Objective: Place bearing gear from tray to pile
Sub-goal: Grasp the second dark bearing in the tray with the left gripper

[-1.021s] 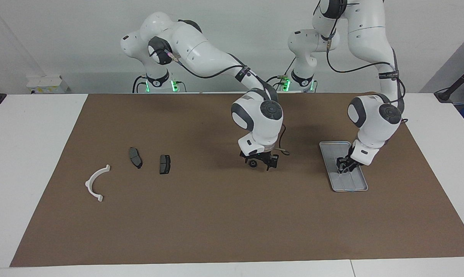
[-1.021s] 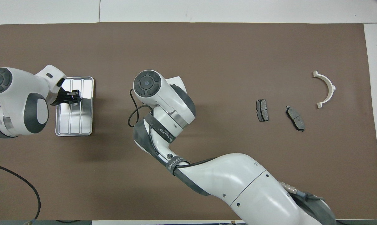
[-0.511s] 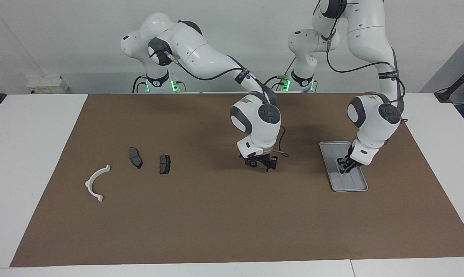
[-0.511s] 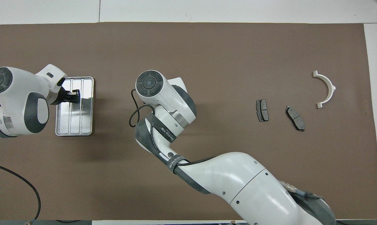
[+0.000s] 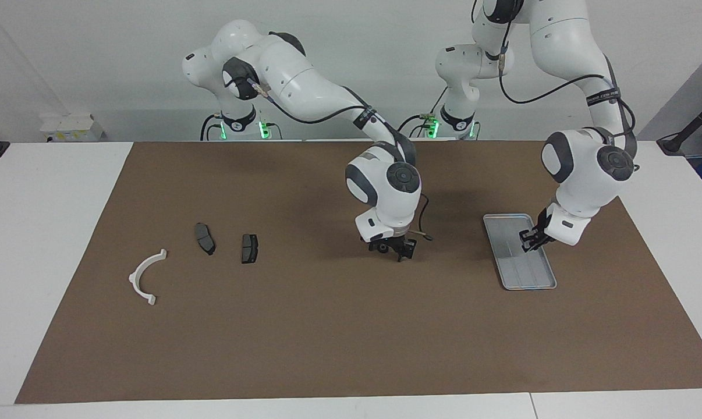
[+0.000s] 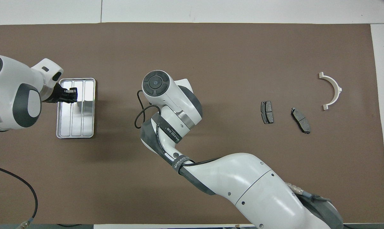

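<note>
White table (image 5: pixel 48 233) under a brown mat (image 5: pixel 328 326) — plain white wall (image 5: pixel 95 58).

Right pincer (image 5: pixel 393 249) hidden overhead beneath its wrist.

A black band on the right arm (image 6: pixel 179 159) carries white lettering, too small to read reliably.

The tray (image 5: pixel 520 274) (image 6: pixel 75 127), flat, silver-grey and ridged lengthwise, lay toward the left arm's end of the tabletop. The pile sat near the right arm's end: a white plastic arc (image 5: pixel 145 278) (image 6: pixel 332 90) nearest that edge, two dark grey pads (image 5: pixel 205 238) (image 6: pixel 300 120) beside it, all lying apart.
</note>
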Controlling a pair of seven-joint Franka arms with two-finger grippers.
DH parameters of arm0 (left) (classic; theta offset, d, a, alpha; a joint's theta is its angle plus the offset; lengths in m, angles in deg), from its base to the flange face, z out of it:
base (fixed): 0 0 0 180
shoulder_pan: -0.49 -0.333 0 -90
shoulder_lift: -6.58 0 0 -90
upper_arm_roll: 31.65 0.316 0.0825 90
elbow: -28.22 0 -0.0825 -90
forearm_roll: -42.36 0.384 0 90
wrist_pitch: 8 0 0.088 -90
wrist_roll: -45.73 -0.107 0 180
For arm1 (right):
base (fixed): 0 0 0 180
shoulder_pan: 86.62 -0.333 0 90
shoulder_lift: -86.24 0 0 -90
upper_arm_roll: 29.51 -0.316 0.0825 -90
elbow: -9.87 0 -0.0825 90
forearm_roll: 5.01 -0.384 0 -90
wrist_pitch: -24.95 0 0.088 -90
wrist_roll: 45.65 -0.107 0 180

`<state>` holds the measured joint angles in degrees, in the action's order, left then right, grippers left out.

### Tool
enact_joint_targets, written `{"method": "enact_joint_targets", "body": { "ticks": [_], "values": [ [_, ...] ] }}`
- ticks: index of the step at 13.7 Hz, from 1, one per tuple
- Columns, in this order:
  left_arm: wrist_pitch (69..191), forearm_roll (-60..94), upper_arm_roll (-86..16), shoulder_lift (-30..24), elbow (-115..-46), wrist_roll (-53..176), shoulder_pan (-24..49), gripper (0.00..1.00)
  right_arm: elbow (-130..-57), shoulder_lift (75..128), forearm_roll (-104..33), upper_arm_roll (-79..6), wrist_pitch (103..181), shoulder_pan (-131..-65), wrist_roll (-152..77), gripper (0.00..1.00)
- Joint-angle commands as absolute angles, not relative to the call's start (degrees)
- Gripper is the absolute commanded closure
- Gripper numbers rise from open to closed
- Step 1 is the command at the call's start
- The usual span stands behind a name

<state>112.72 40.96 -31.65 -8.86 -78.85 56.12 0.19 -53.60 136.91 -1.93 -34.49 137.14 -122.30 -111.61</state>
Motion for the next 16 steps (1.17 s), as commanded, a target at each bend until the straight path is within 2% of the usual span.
{"method": "enact_joint_targets", "body": {
  "ticks": [1, 4, 9, 11, 12, 15, 16],
  "values": [
    [111.2, 41.1, -31.9, -8.1, -78.7, 61.9, 1.0, 1.0, -54.7, 136.2, -3.4, -35.1, 134.2, -121.9, -111.9, 0.13],
    [111.3, 41.1, -31.9, -8.1, -78.7, 62.0, 1.2, 1.0, -54.7, 136.2, -3.4, -35.1, 133.7, -121.9, -112.0, 0.16],
    [111.4, 41.0, -31.9, -8.1, -78.7, 62.0, 1.2, 1.0, -54.8, 136.1, -3.8, -35.1, 135.3, -122.0, -112.2, 0.49],
    [111.3, 41.0, -31.9, -8.1, -78.7, 62.1, 1.2, 1.0, -54.9, 136.2, -4.7, -35.1, 136.3, -121.9, -112.2, 0.92],
    [111.5, 41.0, -31.9, -8.1, -78.8, 62.1, 1.2, 1.0, -55.0, 136.2, -5.1, -35.1, 136.8, -121.9, -112.0, 1.0],
    [111.1, 41.0, -32.3, -8.2, -78.5, 64.8, 1.5, 1.0, -54.9, 136.1, -5.0, -35.1, 136.8, -121.9, -112.0, 1.0],
    [110.9, 41.0, -32.5, -8.3, -78.0, 68.0, 4.0, 1.0, -54.4, 135.8, -4.9, -34.9, 135.7, -121.7, -112.0, 1.0]
  ]
}}
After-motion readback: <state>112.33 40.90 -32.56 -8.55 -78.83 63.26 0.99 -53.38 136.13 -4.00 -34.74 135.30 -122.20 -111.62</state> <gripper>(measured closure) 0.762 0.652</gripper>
